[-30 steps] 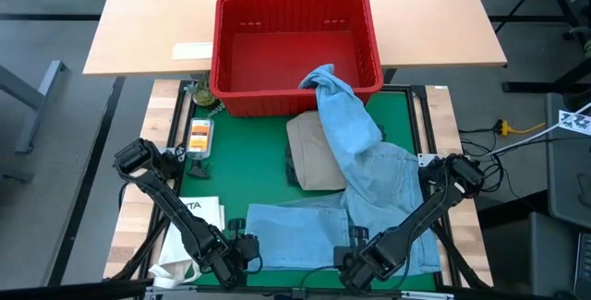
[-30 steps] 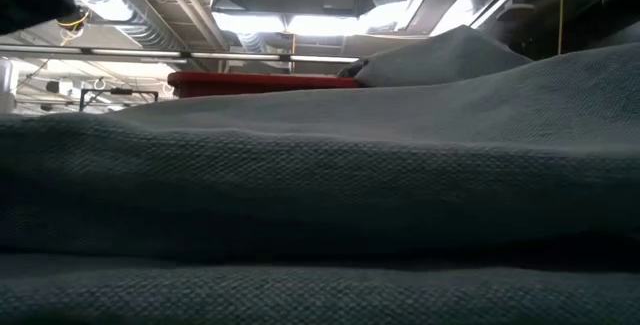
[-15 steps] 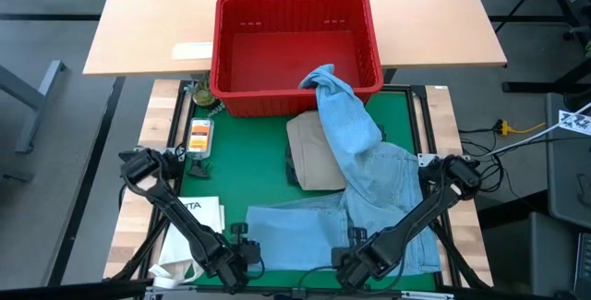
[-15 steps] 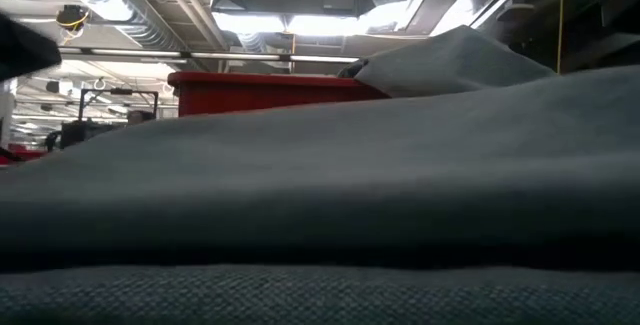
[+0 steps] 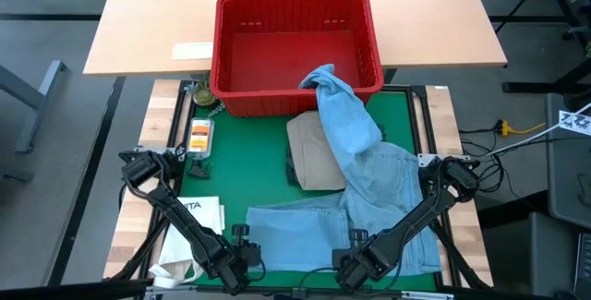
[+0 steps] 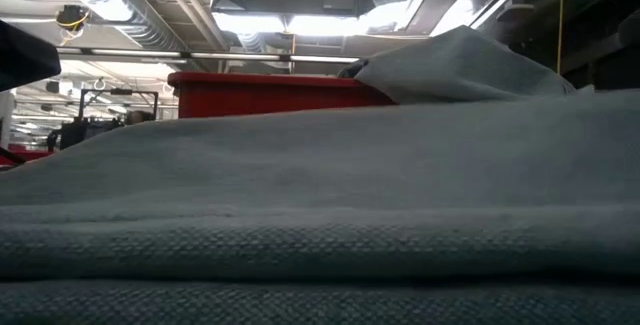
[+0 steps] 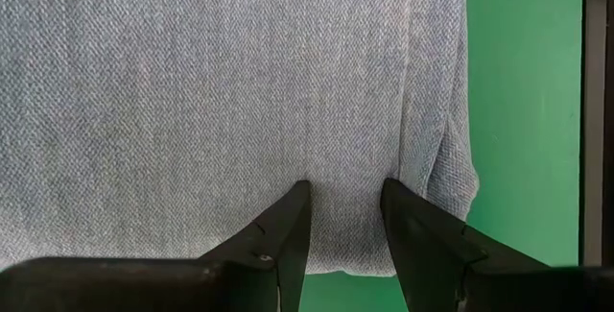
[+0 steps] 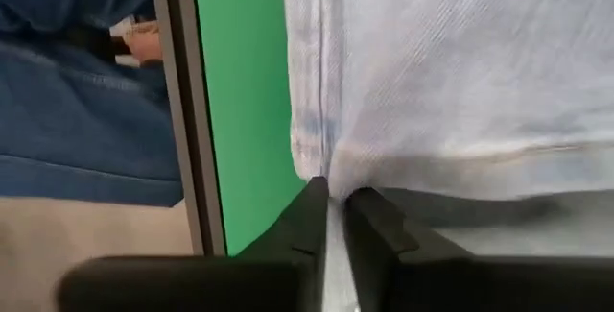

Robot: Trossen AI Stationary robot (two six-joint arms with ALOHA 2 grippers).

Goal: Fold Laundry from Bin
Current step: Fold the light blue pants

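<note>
Pinching the light blue denim jeans [image 5: 355, 189] — right gripper [image 8: 336, 202] nearly closed on an edge, left gripper [image 7: 343, 218] half-open over the fabric, grip unclear.
</note>
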